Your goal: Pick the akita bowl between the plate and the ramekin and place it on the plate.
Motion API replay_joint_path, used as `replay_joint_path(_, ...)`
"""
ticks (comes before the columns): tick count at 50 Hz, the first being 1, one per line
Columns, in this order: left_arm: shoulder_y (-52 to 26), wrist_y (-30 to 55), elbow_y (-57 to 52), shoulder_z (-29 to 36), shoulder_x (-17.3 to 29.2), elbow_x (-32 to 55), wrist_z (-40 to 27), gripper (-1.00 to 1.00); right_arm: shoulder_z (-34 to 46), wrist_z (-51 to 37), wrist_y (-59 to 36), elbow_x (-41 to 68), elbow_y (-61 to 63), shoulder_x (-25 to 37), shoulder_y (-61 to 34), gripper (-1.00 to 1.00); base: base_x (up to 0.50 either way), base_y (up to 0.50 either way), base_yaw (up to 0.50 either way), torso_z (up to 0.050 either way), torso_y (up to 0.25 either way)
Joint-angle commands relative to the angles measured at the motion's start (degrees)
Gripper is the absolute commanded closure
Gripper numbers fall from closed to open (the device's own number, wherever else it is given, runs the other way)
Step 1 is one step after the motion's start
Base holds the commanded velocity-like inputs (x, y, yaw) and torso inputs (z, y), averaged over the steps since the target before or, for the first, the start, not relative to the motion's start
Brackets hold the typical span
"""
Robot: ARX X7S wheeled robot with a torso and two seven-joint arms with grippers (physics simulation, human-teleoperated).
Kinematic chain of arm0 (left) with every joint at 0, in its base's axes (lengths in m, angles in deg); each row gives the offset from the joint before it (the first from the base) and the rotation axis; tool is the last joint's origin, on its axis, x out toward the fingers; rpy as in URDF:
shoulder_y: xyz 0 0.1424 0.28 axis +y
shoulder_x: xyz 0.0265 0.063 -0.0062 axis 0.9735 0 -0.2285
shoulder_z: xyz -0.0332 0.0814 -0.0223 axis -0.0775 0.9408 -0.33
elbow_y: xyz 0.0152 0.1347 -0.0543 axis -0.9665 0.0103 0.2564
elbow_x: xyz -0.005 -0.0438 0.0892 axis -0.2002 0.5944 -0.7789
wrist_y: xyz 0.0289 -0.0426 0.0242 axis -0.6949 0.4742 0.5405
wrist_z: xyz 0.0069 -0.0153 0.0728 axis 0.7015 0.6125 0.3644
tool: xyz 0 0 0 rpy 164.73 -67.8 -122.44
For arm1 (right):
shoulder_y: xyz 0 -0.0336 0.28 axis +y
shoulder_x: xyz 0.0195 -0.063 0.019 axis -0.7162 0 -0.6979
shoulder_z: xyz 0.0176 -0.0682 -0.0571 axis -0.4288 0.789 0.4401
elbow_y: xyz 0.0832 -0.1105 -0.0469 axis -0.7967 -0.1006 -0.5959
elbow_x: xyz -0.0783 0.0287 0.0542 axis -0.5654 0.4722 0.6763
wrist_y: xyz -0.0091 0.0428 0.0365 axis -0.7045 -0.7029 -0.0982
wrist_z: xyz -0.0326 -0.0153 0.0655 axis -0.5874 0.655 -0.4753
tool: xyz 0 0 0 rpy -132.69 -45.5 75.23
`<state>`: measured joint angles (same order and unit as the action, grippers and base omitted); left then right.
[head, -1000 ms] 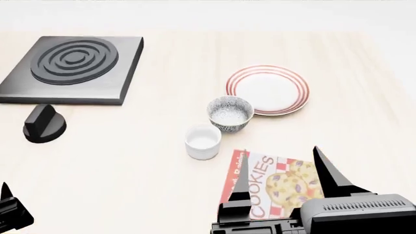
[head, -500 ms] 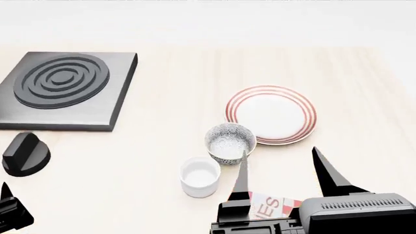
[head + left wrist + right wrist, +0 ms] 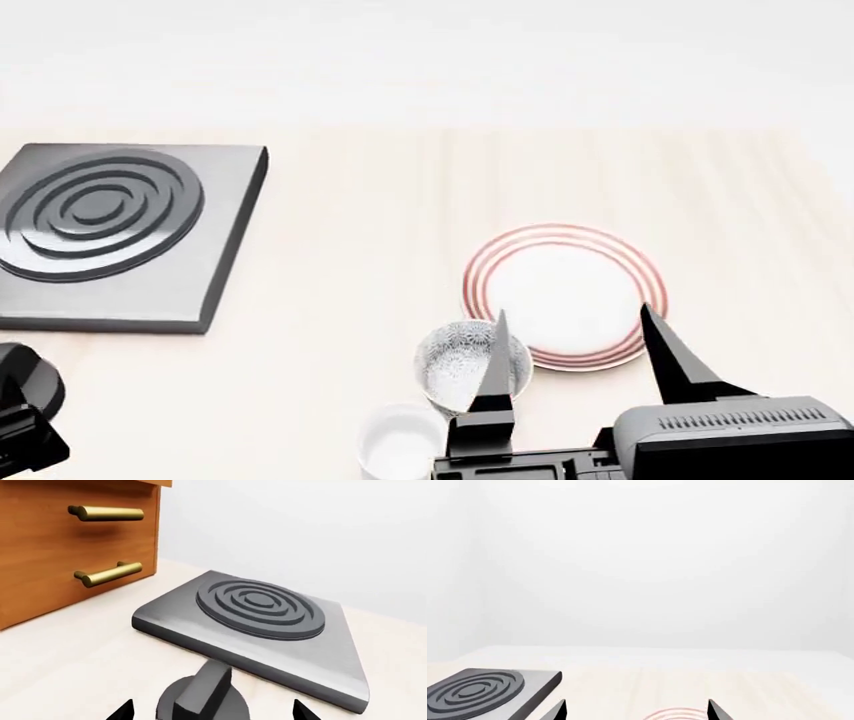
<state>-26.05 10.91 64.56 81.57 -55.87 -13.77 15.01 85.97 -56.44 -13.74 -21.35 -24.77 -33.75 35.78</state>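
The speckled akita bowl (image 3: 458,362) stands in the head view between the red-ringed plate (image 3: 563,296) and the plain white ramekin (image 3: 400,441), partly covered by one finger of my right gripper (image 3: 574,335). That gripper hovers at the near edge, open and empty, its two fingertips spanning the bowl's right side and the plate's near rim. In the right wrist view only the far rim of the plate (image 3: 675,713) shows between the fingertips of the right gripper (image 3: 636,709). My left gripper (image 3: 212,711) is open and empty, its tips on either side of a dark knob.
A dark burner slab (image 3: 107,230) with raised rings lies at the left, and it shows again as the burner slab (image 3: 267,627) beyond the left gripper. A black knob (image 3: 203,700) stands just before it. A wooden cabinet (image 3: 60,545) with brass handles rises beside the slab.
The head view has tilted upward, so everything slid toward the near edge. The cookie box has dropped out of sight. The right gripper's fingers now overlap the bowl and plate.
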Motion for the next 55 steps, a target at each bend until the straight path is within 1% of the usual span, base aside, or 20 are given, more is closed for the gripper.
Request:
replay_joint_path(1,-0.04,-0.28,0.35,0.14,0.10,0.19,-0.04,-1.00,0.12,-0.17,0.20,0.16,-0.20,0.27,0.07,-1.00,0.30,0.00,0.00,0.000,0.000)
replay_joint_path(39,0.05,-0.49,0.26,0.72,0.53,0.71,-0.60,-1.00,0.26,-1.37,-0.10,1.35,-0.62,0.59,-0.16,-1.00,0.29,0.00,0.00,0.000,0.000)
replay_joint_path(55,-0.22,-0.70,0.85,0.91,0.55,0.93,-0.86,-1.00,-1.39,-4.24,-6.19,6.30,-3.91,-1.49,-2.69,-1.00,0.00,0.00,0.00,0.000,0.000)
